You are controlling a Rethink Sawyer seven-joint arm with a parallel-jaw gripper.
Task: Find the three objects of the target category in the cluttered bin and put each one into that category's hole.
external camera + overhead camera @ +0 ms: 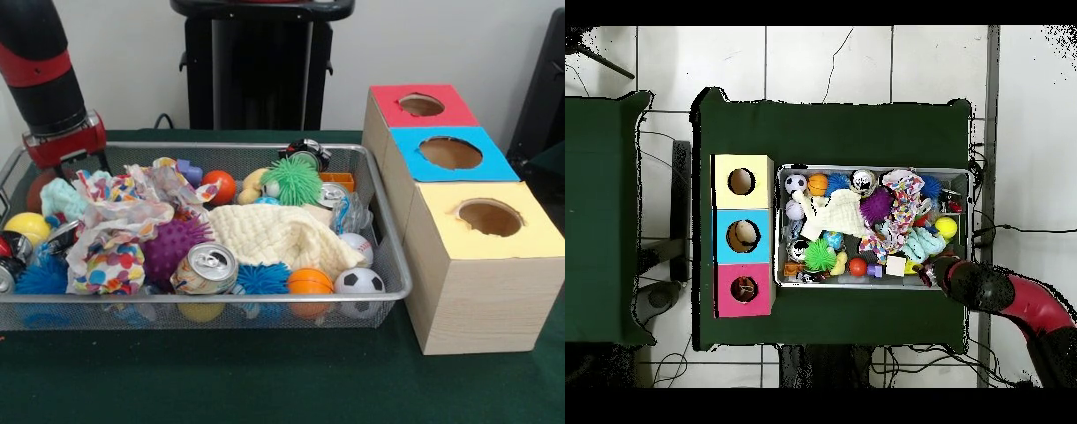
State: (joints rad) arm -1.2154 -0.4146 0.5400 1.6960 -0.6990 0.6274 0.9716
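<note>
Three holes wait in the box [459, 238] beside the bin [388, 230]: red [421, 105], blue [450, 153] and yellow [490, 217]. Which category is wanted cannot be read from the pictures, so the target is a guess; balls are the plainest candidates.

In the front view the end effector [64, 163] hangs at the bin's far left corner, its tips sunk behind the rim and a patterned cloth [115, 234], so although it is open, I cannot tell whether it is holding anything. The nearest ball is the dark red ball, just beside it. An orange ball [310, 282] and a soccer ball [359, 281] lie at the opposite end, against the near rim and close to the box, well apart from the end effector.

Room is tight: the cloth, a can [205, 268] and spiky toys crowd the middle, and the wire walls hem the corner. Any carry to the holes must, I judge, rise above the rim and cross the whole bin.
</note>
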